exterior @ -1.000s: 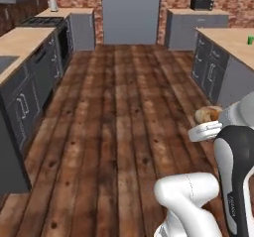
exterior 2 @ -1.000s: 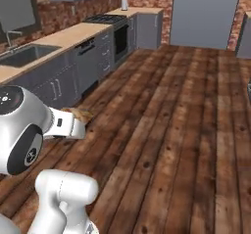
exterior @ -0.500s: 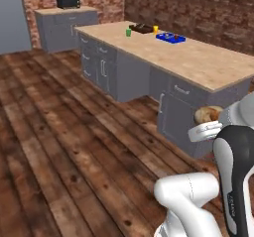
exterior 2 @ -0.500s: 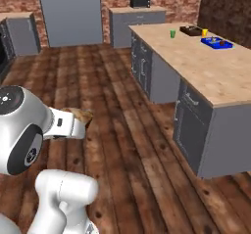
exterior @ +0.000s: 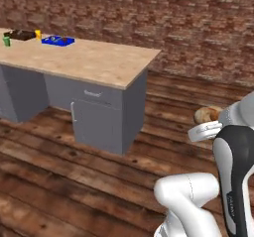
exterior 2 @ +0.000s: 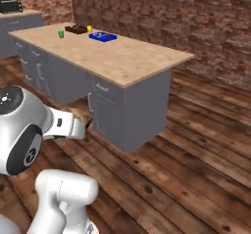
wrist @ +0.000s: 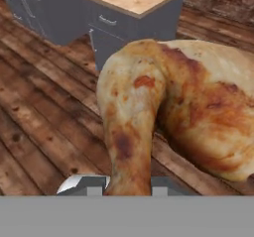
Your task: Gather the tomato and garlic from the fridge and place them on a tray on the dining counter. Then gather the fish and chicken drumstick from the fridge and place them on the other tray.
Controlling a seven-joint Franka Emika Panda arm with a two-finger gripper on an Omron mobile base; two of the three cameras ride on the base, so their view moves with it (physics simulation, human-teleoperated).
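Observation:
A browned chicken drumstick (wrist: 168, 102) looms large in the hand view, its bone end between my two fingertips (wrist: 94, 184). My gripper (wrist: 126, 186) is shut on it. From the left base camera the drumstick (exterior: 207, 114) sits at the end of my hand, and my gripper (exterior: 204, 128) hangs over the wooden floor, right of the dining counter (exterior: 106, 67). In the right base view the drumstick (exterior 2: 78, 114) and gripper (exterior 2: 86, 124) are in front of the counter (exterior 2: 132, 61). A blue tray (exterior: 58, 40) and a dark tray (exterior: 21, 33) lie at the counter's far end; their contents are too small to tell.
A green cup (exterior 2: 61, 34) and a small yellow item (exterior 2: 89, 29) stand by the trays. The counter has grey cabinet doors (exterior: 94, 127) below. A brick wall (exterior: 173, 28) runs behind it. Wooden floor (exterior 2: 186, 154) lies open around the counter's near corner.
The whole picture has swung: the base has turned from the kitchen aisle toward the dining counter, which now stands closer. The drumstick stays in my shut gripper.

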